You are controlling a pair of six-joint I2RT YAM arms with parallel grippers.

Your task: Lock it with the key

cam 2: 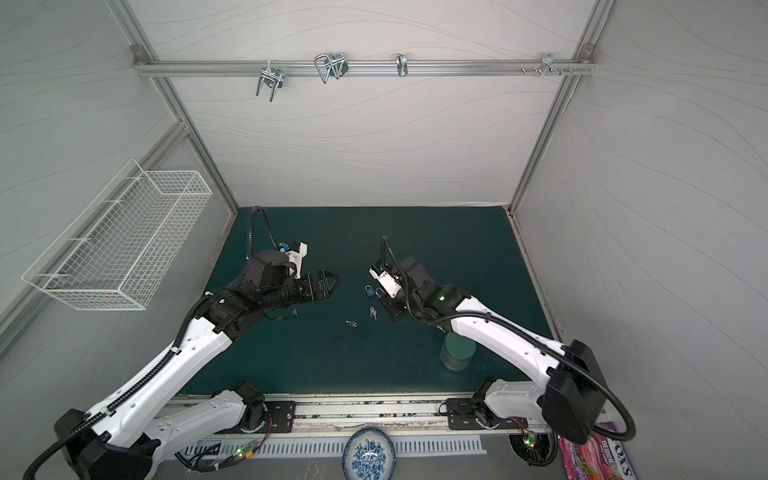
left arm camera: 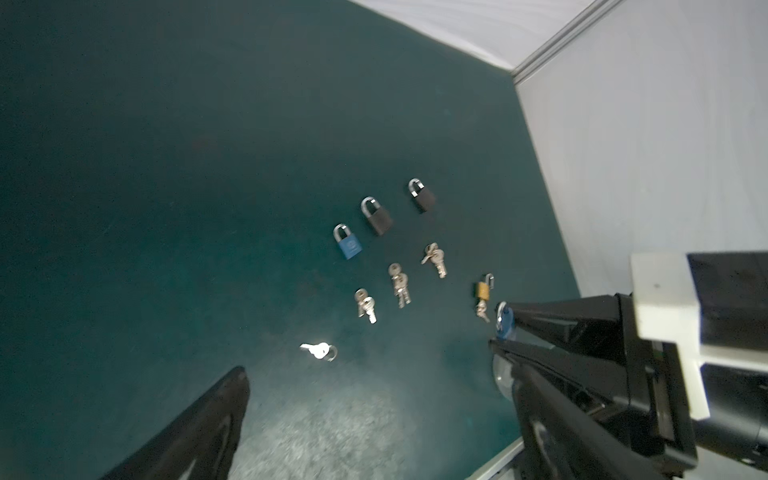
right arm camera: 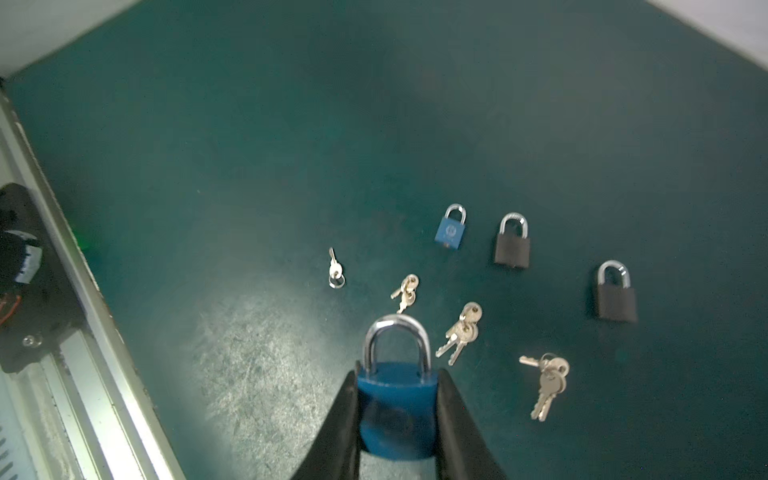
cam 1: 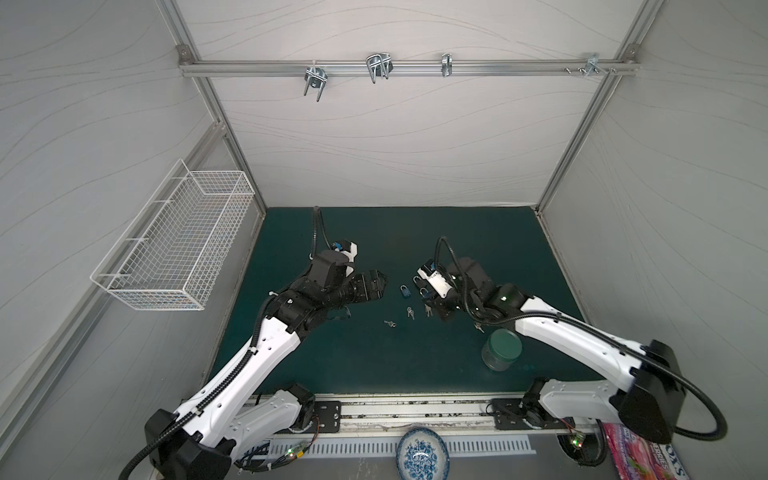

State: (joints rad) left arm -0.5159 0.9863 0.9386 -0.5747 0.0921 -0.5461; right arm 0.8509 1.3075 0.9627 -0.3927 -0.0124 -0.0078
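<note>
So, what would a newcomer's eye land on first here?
The large blue padlock with a steel shackle, clamped in the right gripper near the middle of the dark green mat. Then the lone silver key on a ring, lying there close to the wide-open left gripper.

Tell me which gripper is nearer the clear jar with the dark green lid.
Right. The right gripper, clamping a blue padlock, sits behind and left of the jar in both top views; the open left gripper is farther left.

Left fingers (left arm camera: 199, 432) spread wide, right fingers (right arm camera: 457, 424) pinched in a grip.
</note>
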